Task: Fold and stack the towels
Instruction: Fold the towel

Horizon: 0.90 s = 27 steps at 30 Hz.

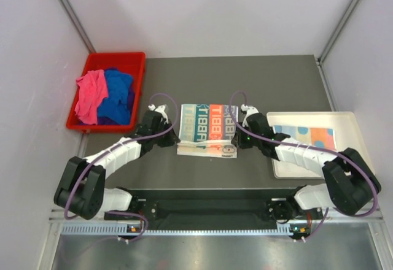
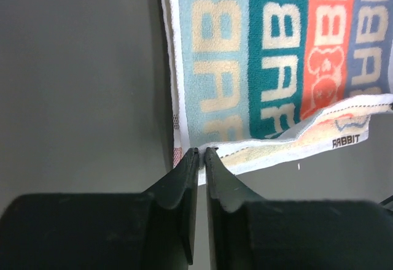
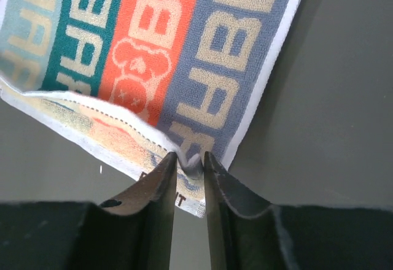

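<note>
Left claw (image 2: pixel 201 152) stands at the near left corner of the lettered towel (image 1: pixel 207 123), its fingers almost pressed together with only a thin slit between them. The tips touch the white hem there, but I cannot tell whether any cloth is caught in the slit. Right claw (image 3: pixel 187 158) is at the near right corner and pinches it: a small pucker of cloth sits between its two tips.

This towel lies flat in the middle of the worktop (image 1: pixel 264 80), between the two arms. It has stripes of light blue, teal, orange and grey-blue with cream letters, and a white hem. Along its near edge runs a pale strip with faded colours and a small label reading RABBIT near the right end. This strip is the lower layer, and the near edge of the upper layer lifts a little from it.

On the far left of the worktop, well apart from the lettered towel, is a red bin (image 1: pixel 120 54). A pink towel (image 1: pixel 91 95) lies crumpled in its left half, and a blue towel (image 1: pixel 120 95) is heaped just beside it on the right, touching it.

On the right is a white tray (image 1: pixel 351 129). A patterned towel (image 1: pixel 304 136), light blue with dots and an orange patch, lies flat in it, and the right arm crosses over the tray's near left part.
</note>
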{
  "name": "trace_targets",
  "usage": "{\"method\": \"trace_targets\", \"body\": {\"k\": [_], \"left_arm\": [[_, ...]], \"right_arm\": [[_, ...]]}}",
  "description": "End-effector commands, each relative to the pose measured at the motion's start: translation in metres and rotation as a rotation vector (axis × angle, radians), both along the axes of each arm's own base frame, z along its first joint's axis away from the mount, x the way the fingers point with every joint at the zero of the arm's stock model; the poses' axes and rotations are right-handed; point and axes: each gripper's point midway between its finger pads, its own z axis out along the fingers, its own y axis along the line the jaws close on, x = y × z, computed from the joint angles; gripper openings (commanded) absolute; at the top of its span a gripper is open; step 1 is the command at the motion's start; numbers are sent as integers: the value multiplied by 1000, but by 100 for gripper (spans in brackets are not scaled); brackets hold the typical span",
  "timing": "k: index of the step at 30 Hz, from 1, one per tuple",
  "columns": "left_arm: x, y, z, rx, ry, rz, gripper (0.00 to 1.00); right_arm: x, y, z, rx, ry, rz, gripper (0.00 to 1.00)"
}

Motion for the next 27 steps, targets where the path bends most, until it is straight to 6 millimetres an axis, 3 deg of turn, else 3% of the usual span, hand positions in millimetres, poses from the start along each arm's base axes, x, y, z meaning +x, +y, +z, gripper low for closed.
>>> {"method": "trace_targets", "body": {"k": [1, 7, 14, 18, 21, 27], "left_arm": [[-3, -2, -3, -2, 1, -11, 18], [-8, 4, 12, 18, -9, -12, 31], [-5, 8, 51, 12, -73, 15, 30], [1, 1, 59, -22, -78, 11, 27], [6, -9, 58, -47, -69, -1, 26], [-3, -15, 15, -28, 33, -10, 24]], "right_arm": [[7, 9, 12, 36, -57, 1, 26], [1, 4, 27, 44, -79, -4, 44], [-1, -6, 41, 25, -94, -39, 45], [1, -1, 42, 26, -82, -42, 43], [-2, 2, 32, 5, -56, -45, 40], [-14, 5, 6, -23, -3, -53, 36]]}}
